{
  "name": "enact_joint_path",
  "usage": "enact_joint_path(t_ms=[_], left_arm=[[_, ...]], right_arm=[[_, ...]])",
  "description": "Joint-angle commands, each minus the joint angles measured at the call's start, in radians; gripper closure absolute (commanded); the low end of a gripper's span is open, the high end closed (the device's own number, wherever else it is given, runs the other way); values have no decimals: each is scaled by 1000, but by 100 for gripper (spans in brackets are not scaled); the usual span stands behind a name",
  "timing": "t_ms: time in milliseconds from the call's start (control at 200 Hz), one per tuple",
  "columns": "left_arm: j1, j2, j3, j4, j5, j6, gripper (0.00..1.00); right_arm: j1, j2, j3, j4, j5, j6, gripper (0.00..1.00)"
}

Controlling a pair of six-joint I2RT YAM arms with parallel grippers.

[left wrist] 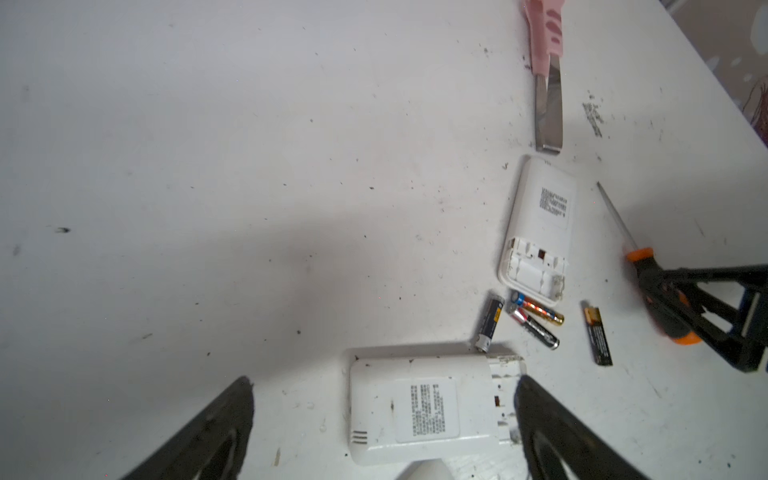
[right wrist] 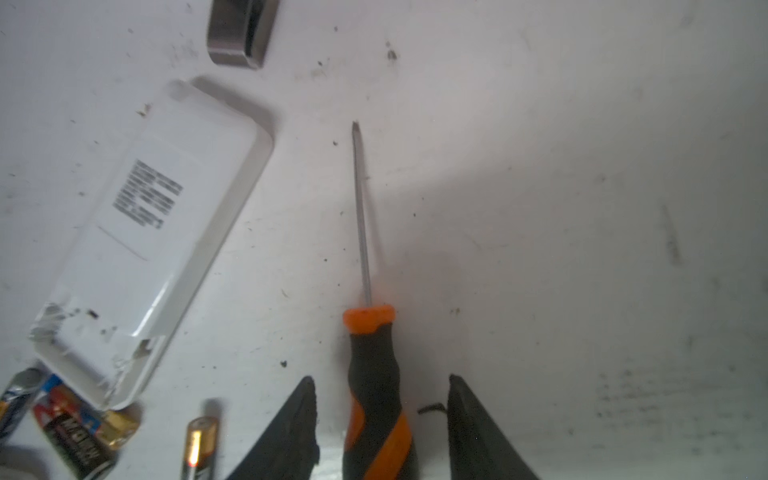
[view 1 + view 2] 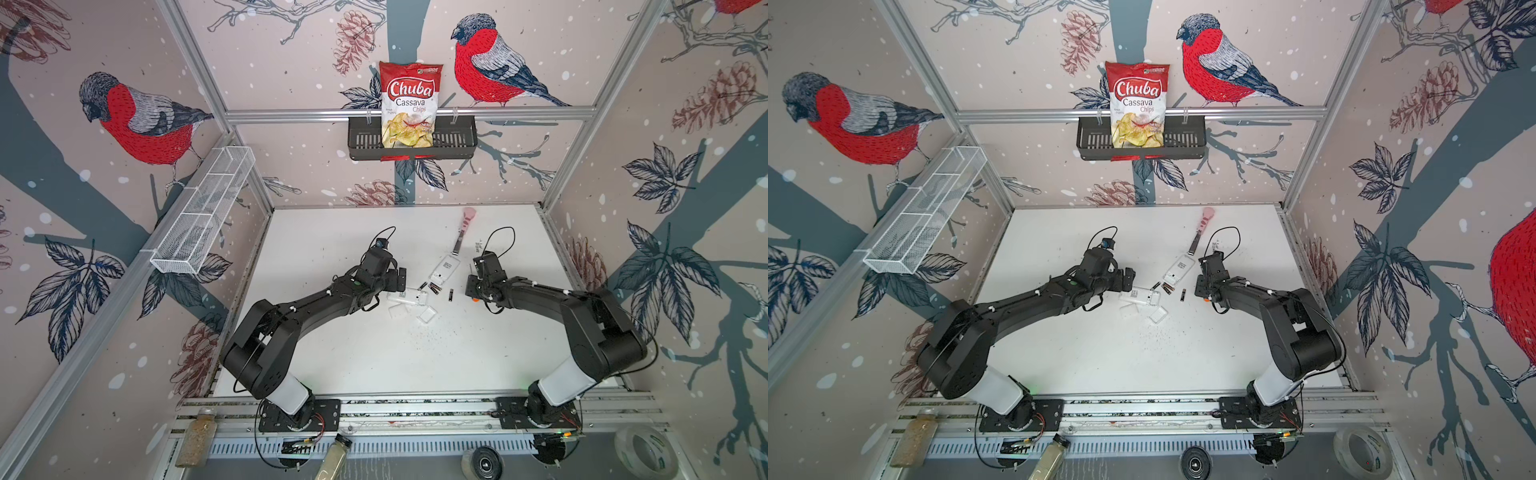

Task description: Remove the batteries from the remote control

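Batteries (image 1: 536,320): four, loose and flat on the table (image 1: 208,166), just off the open end of the far remote (image 1: 540,220). Three fanned together, touching or nearly so, long axes slanting away from that open end. Lone battery (image 1: 598,336): apart from the three, on the far remote's screwdriver side, long axis roughly in line with that remote's own.

Far remote: back up, battery bay uncovered and empty.

Near remote (image 1: 415,411): beyond the batteries from the far remote, back up, bay partly hidden.

Left gripper (image 1: 384,378): spread wide, fingers either side of the near remote, gripping nothing; nearer to the fanned three.

Right gripper (image 2: 380,380): jaws parted, handle of the screwdriver (image 2: 368,324) lying between them without contact; nearer to the lone battery.

Judged: unloading probably complete.

Writing: "Chuba Cassava Chips" on the bag (image 3: 409,104) in a top view; remote labels and battery print too small or blurred to read.
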Motion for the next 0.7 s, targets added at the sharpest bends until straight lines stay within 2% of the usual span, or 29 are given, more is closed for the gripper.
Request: enact_joint_path(t_ms=[0,80,155,190,275,345,410,530,610,695], left_arm=[[21,-41,30,20,-88,-32,3],[68,-81,40,4,-112,-42,3],[144,-114,38,-6,-119,-66,3],[185,-126,33,0,-111,-67,3],[279,-153,9,37,-84,-26,3],[331,-169,-36,106,-68,66,3],[363,-186,-77,149,-95,147,3],[407,-201,-199,309,-101,290,3],[451,-179,-260,388,-104,312,3],[504,-142,-315,474,-94,290,4]], right_arm=[[1,-60,18,24,10,-21,41],[1,-129,16,66,34,-32,33],[2,-191,0,126,78,-49,16],[2,-215,-9,155,115,-54,0],[1,-258,-37,234,237,-76,1],[1,-279,-70,318,359,-121,1],[2,-298,-126,438,451,-206,1],[3,-324,-286,768,583,-413,1],[-6,-306,-370,948,627,-518,1],[-24,-272,-410,1011,622,-556,1]])
